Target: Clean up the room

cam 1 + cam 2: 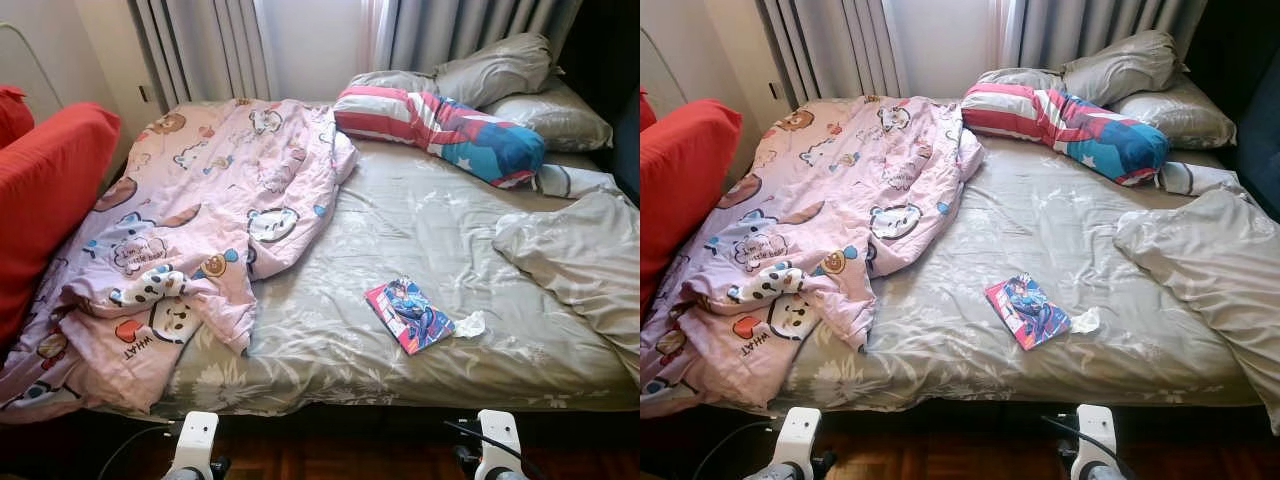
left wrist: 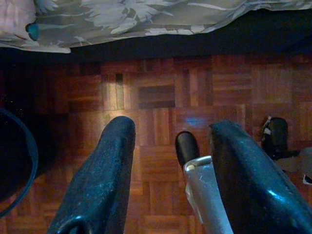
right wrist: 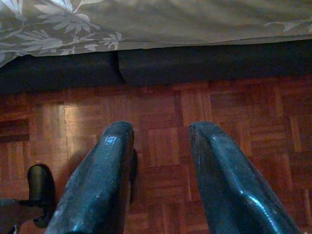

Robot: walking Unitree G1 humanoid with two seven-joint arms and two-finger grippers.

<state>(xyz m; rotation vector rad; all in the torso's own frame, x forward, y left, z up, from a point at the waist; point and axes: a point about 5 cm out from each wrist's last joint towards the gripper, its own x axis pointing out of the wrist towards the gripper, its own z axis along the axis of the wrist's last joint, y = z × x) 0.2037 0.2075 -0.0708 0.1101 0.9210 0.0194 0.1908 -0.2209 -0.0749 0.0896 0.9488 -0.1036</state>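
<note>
Your left gripper (image 2: 168, 161) hangs low over the parquet floor (image 2: 156, 92) at the bed's foot, fingers spread apart and holding nothing. On the bed (image 1: 400, 220), a crumpled pink cartoon blanket (image 1: 190, 230) covers the left side beside a red cushion (image 1: 45, 190). A comic book (image 1: 408, 314) lies near the front edge, a crumpled tissue (image 1: 469, 323) touching it. Your right gripper (image 3: 161, 165) hangs likewise, fingers parted, empty.
</note>
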